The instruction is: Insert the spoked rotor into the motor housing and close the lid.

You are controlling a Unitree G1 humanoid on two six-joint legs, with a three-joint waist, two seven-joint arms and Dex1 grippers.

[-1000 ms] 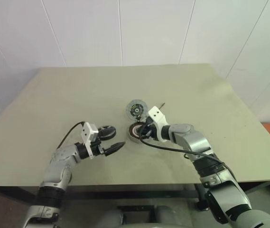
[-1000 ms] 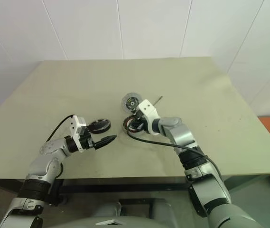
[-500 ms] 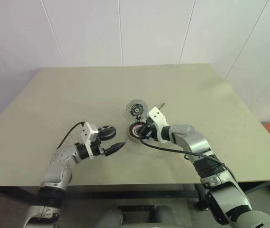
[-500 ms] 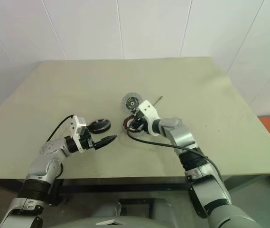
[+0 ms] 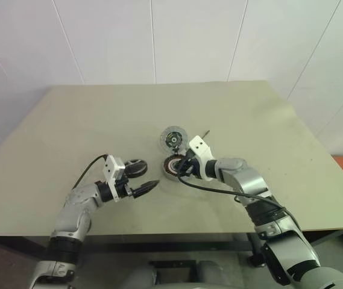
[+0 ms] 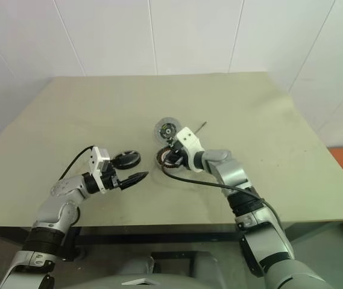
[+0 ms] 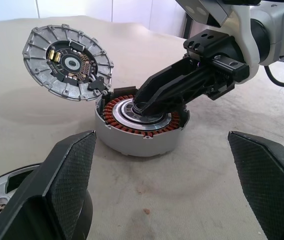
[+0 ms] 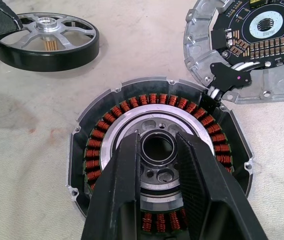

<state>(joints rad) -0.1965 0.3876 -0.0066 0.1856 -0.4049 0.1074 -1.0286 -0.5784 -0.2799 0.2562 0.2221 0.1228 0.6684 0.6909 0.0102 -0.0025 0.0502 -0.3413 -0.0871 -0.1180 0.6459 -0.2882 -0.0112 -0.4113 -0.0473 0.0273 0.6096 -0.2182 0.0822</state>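
The motor housing (image 5: pixel 170 165), a silver puck with a copper winding ring, sits mid-table. Its lid (image 5: pixel 172 138), a ribbed disc carrying a circuit board, lies flipped open at the housing's far side, joined to it by a dark tab. My right gripper (image 8: pixel 157 142) points down into the housing (image 8: pixel 107 130), its fingers (image 8: pixel 127 170) pressed against both sides of the dark centre ring. The spoked rotor (image 8: pixel 46 22), a black-rimmed ring with silver spokes, lies to the left of the housing. My left gripper (image 5: pixel 147 176) is wide open just in front of the rotor (image 5: pixel 136 167), holding nothing.
The beige table (image 5: pixel 267 132) has bare surface all around the parts. A small dark pin (image 5: pixel 206 132) lies just right of the lid. White tiled wall stands behind the table's far edge.
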